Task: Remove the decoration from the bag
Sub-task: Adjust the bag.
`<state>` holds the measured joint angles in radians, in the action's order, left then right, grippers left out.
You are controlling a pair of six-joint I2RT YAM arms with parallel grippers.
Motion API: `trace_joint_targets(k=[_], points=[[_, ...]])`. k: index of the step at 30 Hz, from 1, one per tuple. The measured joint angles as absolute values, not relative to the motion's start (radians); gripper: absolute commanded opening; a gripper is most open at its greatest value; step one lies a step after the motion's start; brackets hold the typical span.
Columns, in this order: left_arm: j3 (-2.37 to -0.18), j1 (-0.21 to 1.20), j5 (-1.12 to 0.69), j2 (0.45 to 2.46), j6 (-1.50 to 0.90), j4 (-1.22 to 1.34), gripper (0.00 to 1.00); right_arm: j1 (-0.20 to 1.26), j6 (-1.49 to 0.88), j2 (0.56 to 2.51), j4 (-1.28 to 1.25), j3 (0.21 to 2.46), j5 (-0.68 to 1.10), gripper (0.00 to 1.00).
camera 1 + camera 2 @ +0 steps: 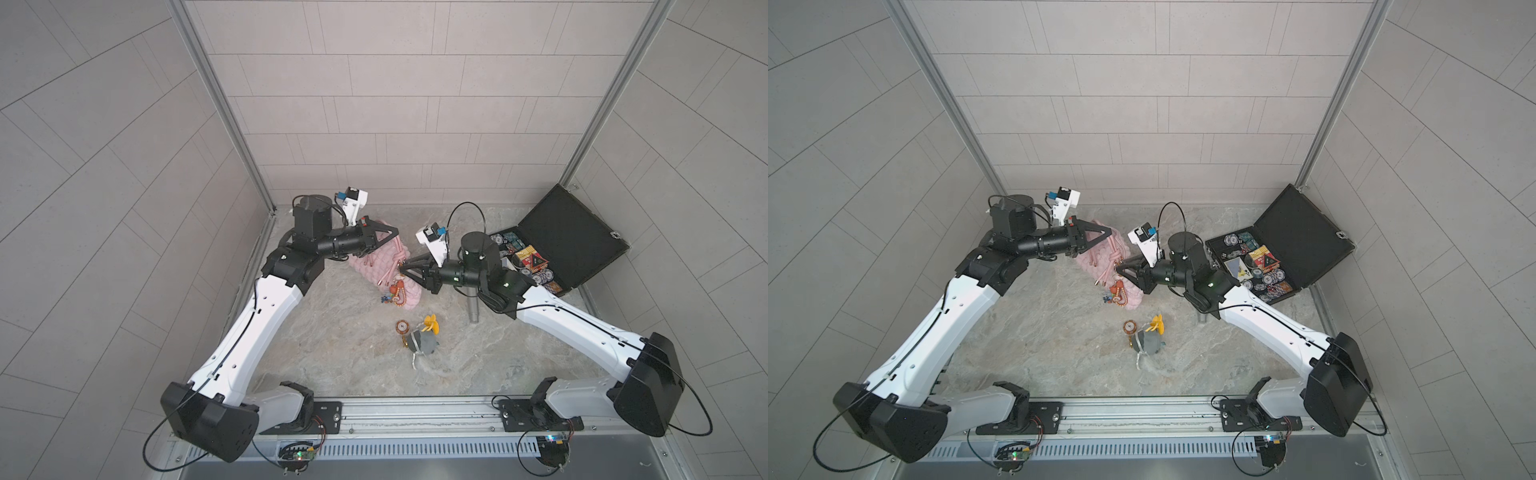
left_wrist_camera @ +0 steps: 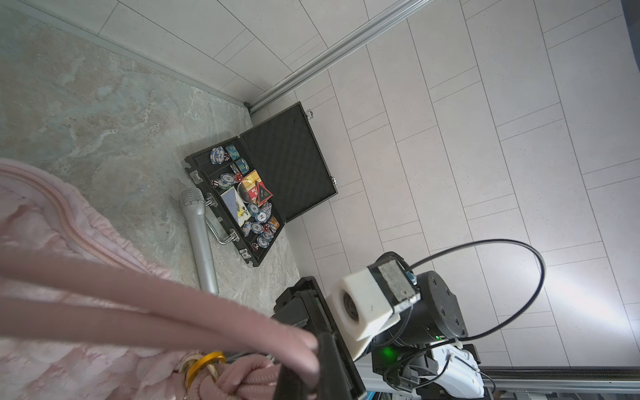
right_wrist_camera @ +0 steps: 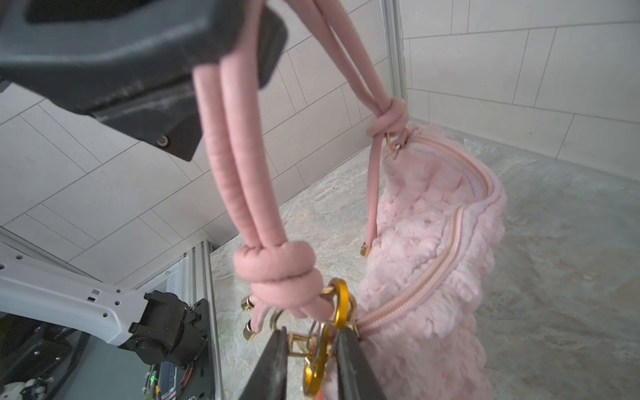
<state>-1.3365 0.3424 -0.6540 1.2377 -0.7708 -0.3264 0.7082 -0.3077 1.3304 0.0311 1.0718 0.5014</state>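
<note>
**Straps held high, clip flanked: the charm's release is set up**

Nearest the lens in both top views are the arms' black elbow housings, that of the left arm (image 1: 208, 415) first. At its far end, the left gripper (image 1: 392, 232) is clamped tight on the two pink cord straps (image 3: 228, 156) and holds them raised. The right wrist view shows the cords pinched between its jaws. That lift, I judge, draws the straps taut so the hardware stands clear of the plush.

The bag (image 1: 361, 266) sits on the marble-look table (image 1: 332, 365) towards the back, between the two grippers, with its zip uppermost. At its nearer end hangs the decoration (image 1: 392, 293), an orange-and-red beaded charm. It seems to be joined on by a gold carabiner (image 3: 341, 304) just below the strap knot.

The right gripper (image 3: 313, 360) sits opposite, its fingers narrowed to a slim gap on either side of that clip. Whether the pads actually bite the metal cannot be told. The arrangement makes sense: one arm anchors the bag while the other works the fastener.

Nearer the front lies a grey plush charm (image 1: 424, 340), loose and well apart from the bag. Further right, a silver microphone (image 1: 473, 309) lies just beside an open black case (image 1: 569, 241) of poker chips. Neither seems to concern this job.
</note>
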Motion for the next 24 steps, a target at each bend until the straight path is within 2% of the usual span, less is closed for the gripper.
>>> trace_joint_targets(k=[4, 13, 24], points=[[-1.336, 0.342, -0.654, 1.238, -0.772, -0.311, 0.0, 0.703, -0.327, 1.338, 0.028, 1.072, 0.521, 0.17], [-1.336, 0.342, -0.652, 1.235, -0.755, -0.303, 0.0, 0.696, -0.367, 1.345, 0.014, 1.072, 0.55, 0.0], [-1.364, 0.334, -0.628, 1.21, -0.535, -0.448, 0.0, 0.653, -0.374, 1.267, 0.12, 1.094, 0.541, 0.0]])
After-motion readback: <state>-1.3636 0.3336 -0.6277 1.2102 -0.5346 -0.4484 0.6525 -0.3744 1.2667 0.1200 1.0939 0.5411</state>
